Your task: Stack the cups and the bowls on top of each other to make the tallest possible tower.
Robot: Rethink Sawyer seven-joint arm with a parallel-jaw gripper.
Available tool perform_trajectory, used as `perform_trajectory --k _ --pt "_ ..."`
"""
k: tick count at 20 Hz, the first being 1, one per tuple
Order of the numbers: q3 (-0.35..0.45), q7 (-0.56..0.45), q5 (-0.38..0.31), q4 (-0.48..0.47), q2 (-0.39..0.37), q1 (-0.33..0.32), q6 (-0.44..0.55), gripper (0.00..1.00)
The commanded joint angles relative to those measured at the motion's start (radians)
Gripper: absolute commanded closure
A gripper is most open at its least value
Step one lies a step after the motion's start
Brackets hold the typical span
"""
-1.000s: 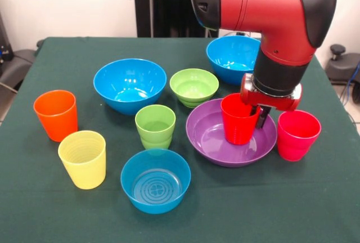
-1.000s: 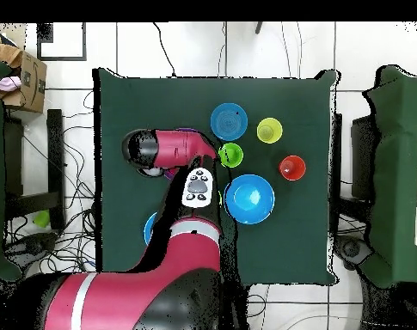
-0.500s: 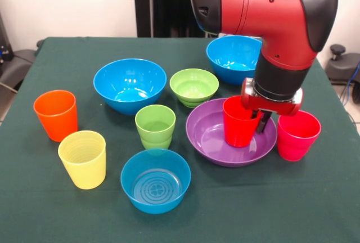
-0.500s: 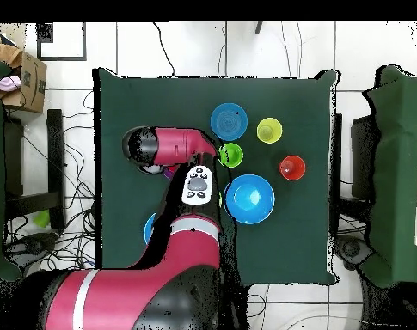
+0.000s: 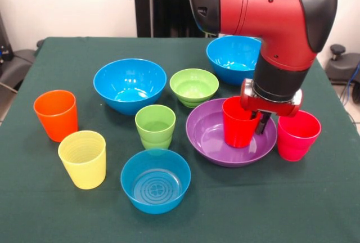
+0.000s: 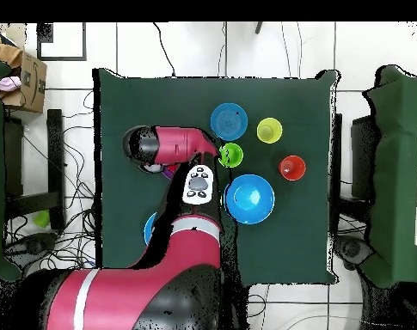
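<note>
A red cup (image 5: 238,122) stands inside the wide purple bowl (image 5: 209,139) at the right of the table. My gripper (image 5: 256,119) comes down over the cup's right rim and is shut on it, one finger (image 5: 262,124) showing outside the wall. A pinkish-red cup (image 5: 297,135) stands just right of the purple bowl. Elsewhere stand two large blue bowls (image 5: 130,84) (image 5: 232,57), a small green bowl (image 5: 194,86), a light green cup (image 5: 155,126), a small blue bowl (image 5: 156,181), a yellow cup (image 5: 83,158) and an orange cup (image 5: 55,115). In the overhead view the arm (image 6: 173,146) hides the gripper.
The dark green table (image 5: 67,57) carries everything; the pinkish-red cup is close beside my gripper. In the overhead view a cardboard box (image 6: 27,82) sits off the table's left side, with cables on the floor around it.
The gripper and the red cup have barely moved inside the purple bowl. Everything else stays put.
</note>
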Motion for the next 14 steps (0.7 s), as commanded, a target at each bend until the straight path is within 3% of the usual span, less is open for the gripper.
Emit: perform_trajectory --k 1,14 --pt "0.055 0.027 -0.041 -0.036 0.04 -0.023 0.033 1.0" --pt "0.05 0.005 -0.056 -0.054 0.054 -0.033 0.029 1.0"
